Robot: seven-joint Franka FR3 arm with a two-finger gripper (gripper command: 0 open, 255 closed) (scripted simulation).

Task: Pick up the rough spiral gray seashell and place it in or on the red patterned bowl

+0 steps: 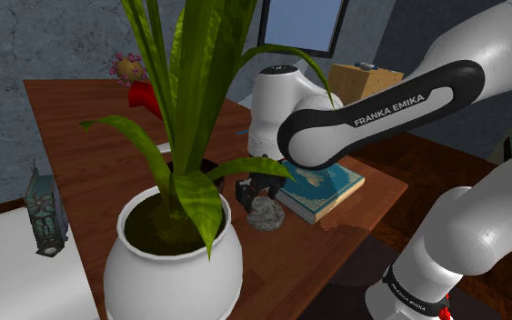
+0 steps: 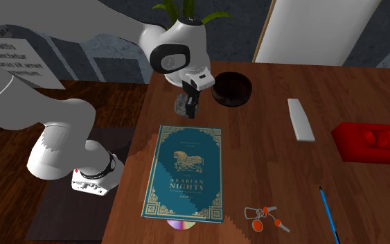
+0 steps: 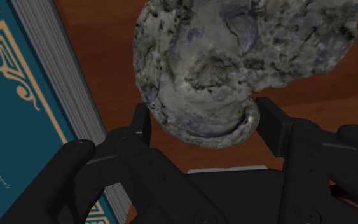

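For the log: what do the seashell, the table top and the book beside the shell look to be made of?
Seashell: a rough, matte, stony grey crust with bluish patches. The surface is pitted and lumpy.
Table: reddish-brown wood, judging by faint grain streaks and a smooth finish.
Book: a teal cover with gold printing, likely card or cloth. Pale stacked page edges suggest paper.

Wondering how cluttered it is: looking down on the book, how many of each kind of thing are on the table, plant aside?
Book: 1
Seashell: 1
Dark dish: 1
Red object: 1
White bar: 1
Blue pen: 1
Key bunch: 1
Disc: 1
Total: 8
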